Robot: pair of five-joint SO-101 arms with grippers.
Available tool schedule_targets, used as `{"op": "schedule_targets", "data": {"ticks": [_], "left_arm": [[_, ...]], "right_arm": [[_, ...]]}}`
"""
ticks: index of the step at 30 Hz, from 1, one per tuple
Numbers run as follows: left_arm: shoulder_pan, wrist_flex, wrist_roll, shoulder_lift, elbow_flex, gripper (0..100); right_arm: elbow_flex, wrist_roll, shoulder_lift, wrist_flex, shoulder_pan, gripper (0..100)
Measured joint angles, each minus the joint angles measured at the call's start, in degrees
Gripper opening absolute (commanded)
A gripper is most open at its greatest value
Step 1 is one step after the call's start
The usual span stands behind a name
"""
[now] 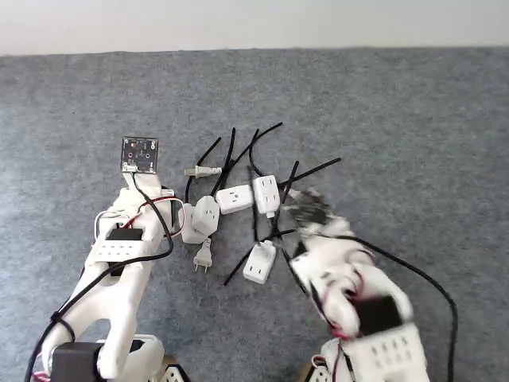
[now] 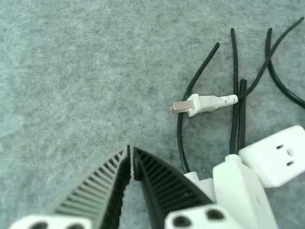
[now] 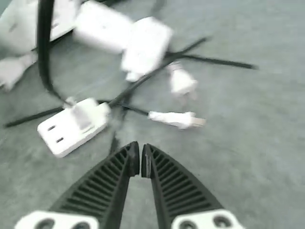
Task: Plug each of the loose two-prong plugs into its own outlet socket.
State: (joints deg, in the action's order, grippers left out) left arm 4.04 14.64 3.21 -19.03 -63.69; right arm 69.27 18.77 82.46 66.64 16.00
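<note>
Left wrist view is showing the left gripper (image 2: 131, 160) hovering over the grey worktop (image 2: 71, 71), its fingers pressed together and holding nothing. A loose white plug (image 2: 205, 103) is lying just ahead of it among black cords (image 2: 234, 95), near a white outlet socket (image 2: 276, 155). The right gripper (image 3: 138, 155) is hanging above the worktop, its fingers likewise closed on nothing. A second plug (image 3: 175, 119) is lying just beyond its tips, near a second socket (image 3: 71, 126).
</note>
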Motion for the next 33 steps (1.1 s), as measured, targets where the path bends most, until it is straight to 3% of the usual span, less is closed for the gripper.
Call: {"op": "schedule_targets", "data": {"ticks": [5,8,15,22,33], "left_arm": [[0.0,0.0,0.0,0.0,0.0,1],[0.0,0.0,0.0,0.0,0.0,1],[0.0,0.0,0.0,0.0,0.0,1],[0.0,0.0,0.0,0.0,0.0,1],[0.0,0.0,0.0,0.0,0.0,1]], "right_arm": [[1.3,0.1,11.8,3.3,0.8,15.0],[1.4,0.1,11.2,3.3,4.3,16.2],[0.4,-0.5,-0.7,3.3,12.0,17.2],[0.2,1.2,-8.9,0.3,18.5,30.0],[0.2,1.4,-20.0,-12.0,18.7,30.3]]}}
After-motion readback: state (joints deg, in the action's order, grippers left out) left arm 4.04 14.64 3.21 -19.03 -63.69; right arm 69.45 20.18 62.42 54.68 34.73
